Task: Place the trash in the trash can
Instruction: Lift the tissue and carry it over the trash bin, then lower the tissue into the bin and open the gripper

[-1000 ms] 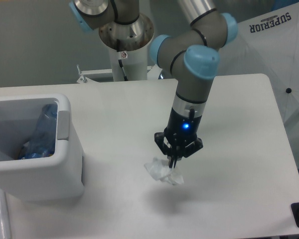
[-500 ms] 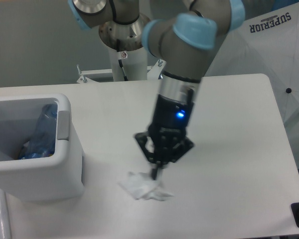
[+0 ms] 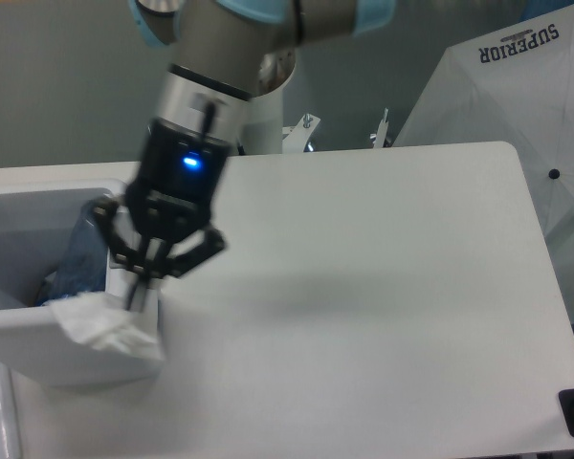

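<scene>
smooth white table [image 3: 383,287] fills the foreground. at its left, the gripper [image 3: 134,298] pinches a crumpled white tissue wad [image 3: 103,328], fingers closed, over the rounded front rim of the boxy pale trash can [image 3: 38,339]. inside lies the clear bluish bottle [image 3: 77,263].

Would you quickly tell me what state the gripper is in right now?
Gripper: closed on the tissue wad, which hangs at the near right rim of the trash can.
</scene>
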Robot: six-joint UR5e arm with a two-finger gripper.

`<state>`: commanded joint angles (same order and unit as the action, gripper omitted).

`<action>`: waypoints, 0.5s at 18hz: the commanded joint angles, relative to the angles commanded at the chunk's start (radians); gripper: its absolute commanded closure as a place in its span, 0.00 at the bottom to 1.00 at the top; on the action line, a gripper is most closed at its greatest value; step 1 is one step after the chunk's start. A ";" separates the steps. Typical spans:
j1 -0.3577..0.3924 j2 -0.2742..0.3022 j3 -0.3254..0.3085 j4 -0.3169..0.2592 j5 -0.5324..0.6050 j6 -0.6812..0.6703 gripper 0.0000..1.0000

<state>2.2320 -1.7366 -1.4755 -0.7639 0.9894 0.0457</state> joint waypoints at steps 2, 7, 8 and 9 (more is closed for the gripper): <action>-0.020 0.014 -0.037 -0.002 -0.002 0.116 0.93; -0.066 0.057 -0.152 -0.002 0.000 0.394 0.93; -0.078 0.057 -0.163 -0.002 0.003 0.425 0.93; -0.081 0.057 -0.173 -0.002 0.003 0.457 0.93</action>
<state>2.1507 -1.6797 -1.6489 -0.7655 0.9925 0.5028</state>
